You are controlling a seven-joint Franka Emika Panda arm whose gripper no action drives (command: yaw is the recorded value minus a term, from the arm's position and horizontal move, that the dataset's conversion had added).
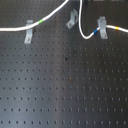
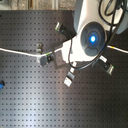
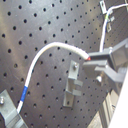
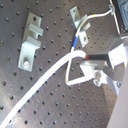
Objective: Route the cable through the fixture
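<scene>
The white cable (image 1: 55, 13) runs in from the first exterior view's left, past a green band (image 1: 37, 22), and rises out of the top edge. It comes back down, carries a blue band (image 1: 94, 33), passes the right fixture (image 1: 102, 27), then a yellow band (image 1: 114, 28). My gripper is out of frame in the first exterior view. In the second exterior view it (image 2: 46, 58) sits under the arm, partway along the cable. Both wrist views show the gripper (image 3: 92, 59) (image 4: 91, 60) shut on the cable (image 3: 52, 46) (image 4: 45, 82), above the board near the middle fixture (image 3: 74, 84).
The black perforated board (image 1: 65, 85) holds three metal fixtures: left (image 1: 29, 34), middle (image 1: 71, 20) and right. In the second exterior view the white arm body (image 2: 92, 37) covers much of the board. A fixture (image 4: 30, 40) lies beside the held cable in the second wrist view.
</scene>
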